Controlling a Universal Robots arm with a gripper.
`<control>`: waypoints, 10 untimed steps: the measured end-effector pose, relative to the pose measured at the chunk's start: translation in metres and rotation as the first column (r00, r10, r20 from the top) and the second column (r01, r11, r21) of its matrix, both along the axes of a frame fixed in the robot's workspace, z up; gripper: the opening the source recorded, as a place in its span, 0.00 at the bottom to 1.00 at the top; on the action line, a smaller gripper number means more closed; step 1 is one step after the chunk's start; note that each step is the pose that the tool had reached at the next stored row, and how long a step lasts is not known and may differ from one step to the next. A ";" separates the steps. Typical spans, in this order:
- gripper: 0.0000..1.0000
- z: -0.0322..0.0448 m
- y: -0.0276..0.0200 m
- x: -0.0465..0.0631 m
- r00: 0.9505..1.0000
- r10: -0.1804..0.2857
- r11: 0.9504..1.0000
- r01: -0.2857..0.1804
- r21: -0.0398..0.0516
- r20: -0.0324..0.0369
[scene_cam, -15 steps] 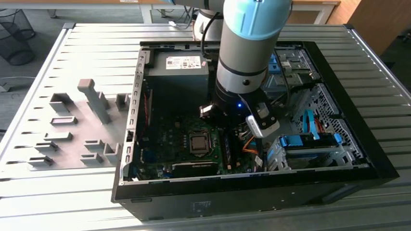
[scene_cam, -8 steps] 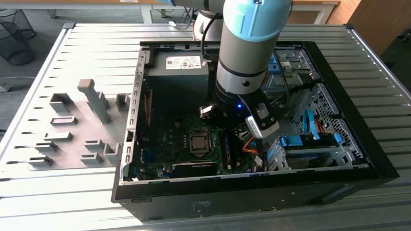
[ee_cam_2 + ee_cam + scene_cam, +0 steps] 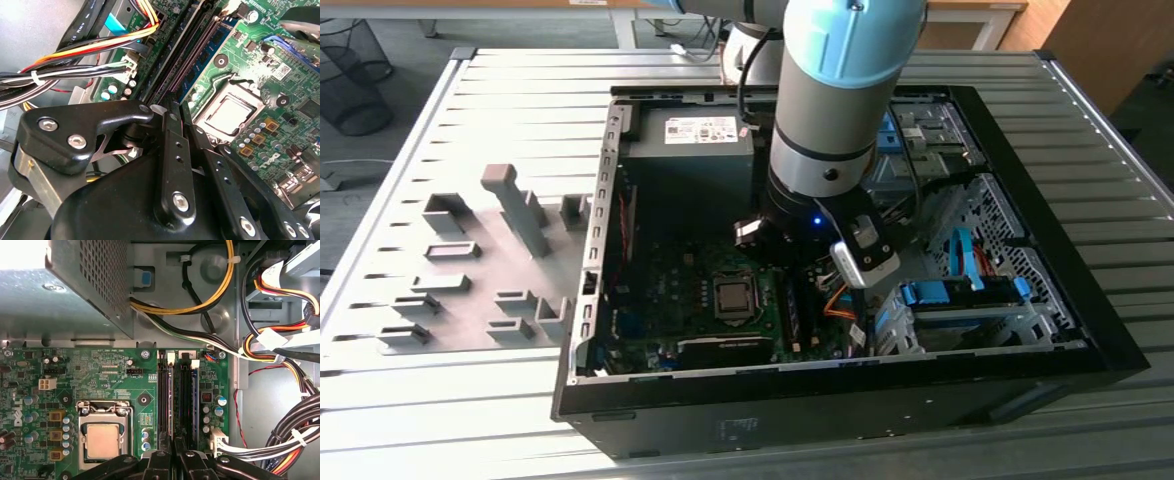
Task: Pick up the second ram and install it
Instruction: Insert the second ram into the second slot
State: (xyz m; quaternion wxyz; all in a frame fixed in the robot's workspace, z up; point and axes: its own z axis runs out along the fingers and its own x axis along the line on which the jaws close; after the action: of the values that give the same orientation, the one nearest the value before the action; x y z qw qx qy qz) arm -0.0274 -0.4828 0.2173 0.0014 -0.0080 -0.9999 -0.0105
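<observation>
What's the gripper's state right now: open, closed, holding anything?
Gripper: fingers closed together, pressed on the top edge of the second ram standing in its motherboard slot.

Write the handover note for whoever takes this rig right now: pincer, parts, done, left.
Pincer: down inside the open PC case, right over the memory slots beside the CPU socket. Whether it grips anything cannot be told.
Parts: ram sticks appear to stand in the slots. The one in line with the pincer is probably the second ram.
Done: the stick seems to have been brought to its slot.
Left: check that it is fully seated, which cannot be judged from here.
Grey fixture blocks stand on the table at the exterior view's left.
</observation>
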 end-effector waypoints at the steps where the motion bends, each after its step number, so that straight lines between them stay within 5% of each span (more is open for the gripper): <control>1: 0.14 0.0002 0.0000 0.000 1.000 0.000 1.000 0.000 0.000 0.000; 10: 0.14 -0.0008 0.0000 0.000 1.000 0.000 1.000 0.000 0.000 0.000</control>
State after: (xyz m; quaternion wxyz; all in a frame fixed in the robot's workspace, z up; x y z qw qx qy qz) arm -0.0269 -0.4828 0.2165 0.0015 -0.0080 -0.9999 -0.0105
